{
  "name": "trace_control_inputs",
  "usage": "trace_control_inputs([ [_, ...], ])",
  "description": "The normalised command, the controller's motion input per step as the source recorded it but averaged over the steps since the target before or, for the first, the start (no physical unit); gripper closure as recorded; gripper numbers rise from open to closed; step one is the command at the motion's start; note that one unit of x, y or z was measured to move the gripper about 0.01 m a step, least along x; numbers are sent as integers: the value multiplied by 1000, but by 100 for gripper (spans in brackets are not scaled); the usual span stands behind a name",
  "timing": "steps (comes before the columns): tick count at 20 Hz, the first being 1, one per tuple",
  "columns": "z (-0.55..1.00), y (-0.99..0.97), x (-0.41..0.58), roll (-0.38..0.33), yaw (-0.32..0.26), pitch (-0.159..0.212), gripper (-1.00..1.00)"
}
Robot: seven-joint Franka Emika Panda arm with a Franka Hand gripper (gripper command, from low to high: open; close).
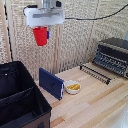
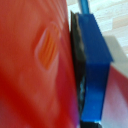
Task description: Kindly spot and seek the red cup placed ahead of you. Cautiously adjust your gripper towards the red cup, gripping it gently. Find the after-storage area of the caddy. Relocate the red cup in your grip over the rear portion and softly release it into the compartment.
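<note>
- The gripper (image 1: 42,34) squeezes the red cup (image 1: 40,36) up high.
- Go slowly to the caddy (image 1: 20,107) (the black box), then open over its rear portion (image 1: 14,79).

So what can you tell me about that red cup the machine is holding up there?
The red cup is a small, plain, bright-red tumbler that looks like smooth plastic, narrowing slightly toward its base. It hangs upright, high above the table, clamped in the gripper. In the wrist view its wall fills most of the picture, with a small ribbed oval mark moulded into it, and a blue-tipped finger presses against its side. Nothing else touches it; what is inside cannot be seen.
</note>
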Motion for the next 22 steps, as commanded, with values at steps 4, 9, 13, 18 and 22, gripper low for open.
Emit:
trace_control_inputs([
  [4,348,944,51,-1,0,84,100],
  [9,253,939,108,-9,0,98,100],
  [13,20,894,220,-66,0,53,100],
  [18,-78,787,349,-108,-5,14,100],
  [22,-189,575,374,-138,-22,-6,100],
])
